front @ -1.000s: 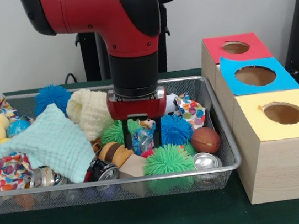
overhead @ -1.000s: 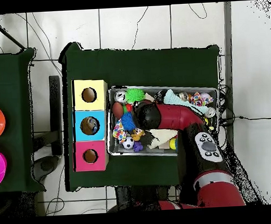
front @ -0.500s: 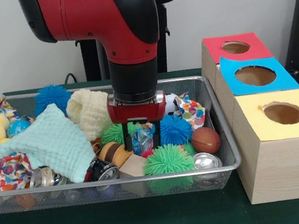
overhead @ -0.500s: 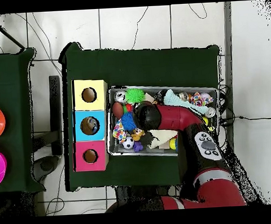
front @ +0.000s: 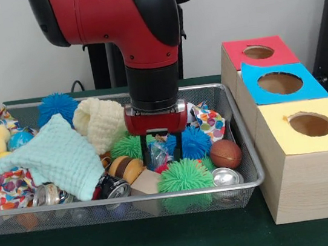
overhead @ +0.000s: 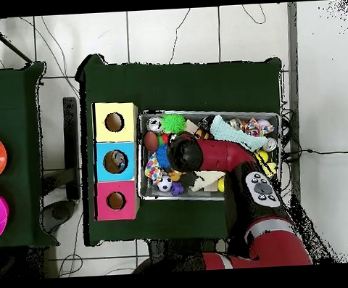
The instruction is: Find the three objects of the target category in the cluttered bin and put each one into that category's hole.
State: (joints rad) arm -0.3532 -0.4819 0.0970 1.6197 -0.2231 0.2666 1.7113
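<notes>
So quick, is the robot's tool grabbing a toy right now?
Tool: open, fingers straddling a shiny blue toy in the bin, not gripping it yet.

even indoor light, soft shadows, slight blur

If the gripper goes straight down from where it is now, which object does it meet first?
Most likely the small shiny blue item standing between the fingers of the gripper, in the wire bin. Depth is unclear, so the blue spiky ball beside it might touch too.
</notes>
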